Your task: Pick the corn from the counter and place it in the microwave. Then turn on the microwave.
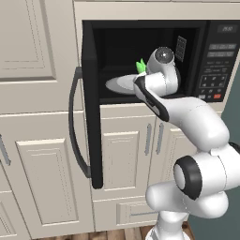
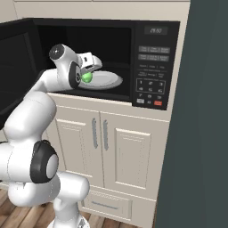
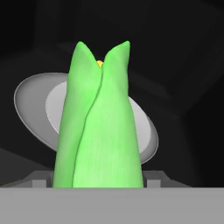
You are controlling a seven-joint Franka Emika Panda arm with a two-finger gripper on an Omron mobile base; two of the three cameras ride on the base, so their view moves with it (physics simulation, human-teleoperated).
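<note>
The jaws pinch the corn (image 3: 98,127), held inside the open microwave (image 1: 206,56) just above its plate (image 3: 33,105), at the plate's 6 o'clock edge. Pickup looks done; release and switching on remain.

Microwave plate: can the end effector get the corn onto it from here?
Probably yes. The microwave door is swung wide open, the end effector holds the corn at the cavity mouth, and the plate ahead looks bare.
</note>
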